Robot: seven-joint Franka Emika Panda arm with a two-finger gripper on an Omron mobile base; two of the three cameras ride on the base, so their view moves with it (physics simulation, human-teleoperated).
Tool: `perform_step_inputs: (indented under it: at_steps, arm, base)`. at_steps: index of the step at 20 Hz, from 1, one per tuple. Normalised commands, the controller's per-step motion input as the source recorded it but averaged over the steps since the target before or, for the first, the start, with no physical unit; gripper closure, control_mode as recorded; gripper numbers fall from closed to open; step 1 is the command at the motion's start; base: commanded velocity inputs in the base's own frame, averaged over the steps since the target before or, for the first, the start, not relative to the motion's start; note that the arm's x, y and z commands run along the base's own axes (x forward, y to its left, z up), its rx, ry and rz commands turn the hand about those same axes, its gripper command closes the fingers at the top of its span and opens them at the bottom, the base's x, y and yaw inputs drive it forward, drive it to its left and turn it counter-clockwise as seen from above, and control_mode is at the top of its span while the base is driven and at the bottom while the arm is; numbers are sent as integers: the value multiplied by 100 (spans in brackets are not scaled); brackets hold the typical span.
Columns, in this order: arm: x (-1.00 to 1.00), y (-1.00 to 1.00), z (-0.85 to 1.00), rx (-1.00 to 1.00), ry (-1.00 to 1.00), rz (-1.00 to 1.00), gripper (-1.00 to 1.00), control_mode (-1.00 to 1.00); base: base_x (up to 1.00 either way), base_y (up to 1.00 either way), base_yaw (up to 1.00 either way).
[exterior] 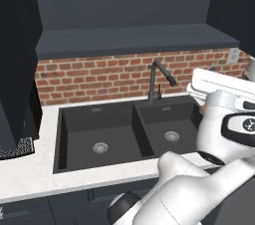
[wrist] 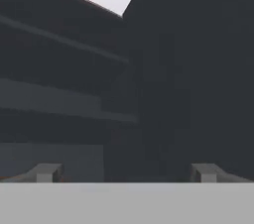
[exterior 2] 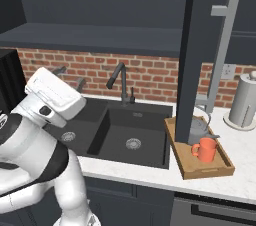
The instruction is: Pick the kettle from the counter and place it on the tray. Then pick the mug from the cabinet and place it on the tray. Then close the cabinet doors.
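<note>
The wooden tray (exterior 2: 210, 172) lies on the white counter (exterior 2: 242, 170) right of the black sink. On it stands the orange mug (exterior 2: 205, 150), and behind the mug the grey kettle (exterior 2: 198, 129), partly hidden by an open cabinet door (exterior 2: 189, 55) with a silver bar handle. The other open door (exterior: 17, 59) hangs at the left. Between them the dark cabinet (exterior: 129, 40) shows its shelf. My gripper (wrist: 126, 173) is open and empty, facing dark cabinet panels; its white hand sits above the sink's left side, with the gripper (exterior 2: 70, 76) pointing up and back.
A black double sink (exterior: 114, 139) with a dark faucet (exterior: 158, 77) lies below the hand, and a brick wall runs behind it. A tall pale grey cylinder (exterior 2: 245, 101) stands at the far right of the counter. A black appliance edge (exterior: 17, 147) sits at the left.
</note>
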Motion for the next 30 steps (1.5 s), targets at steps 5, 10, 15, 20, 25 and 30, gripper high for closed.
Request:
perform_step_inputs:
  at_steps: [5, 10, 15, 20, 25, 30]
  arm:
    - [-24, 30, 33, 34, -1, 68, -100, -100]
    - [-17, 33, 39, 38, 4, 65, -100, -100]
    - [-13, 39, 43, 41, 16, 59, -100, -100]
    - [-22, 38, 45, 38, 13, 54, -100, -100]
    - [-42, 29, 48, 30, 0, 41, -100, -100]
    - [-54, 20, 47, 28, 0, 25, -100, -100]
  base:
    - [0, 0, 0]
    - [0, 0, 0]
    - [0, 0, 0]
    - [0, 0, 0]
    - [0, 0, 0]
    - [0, 0, 0]
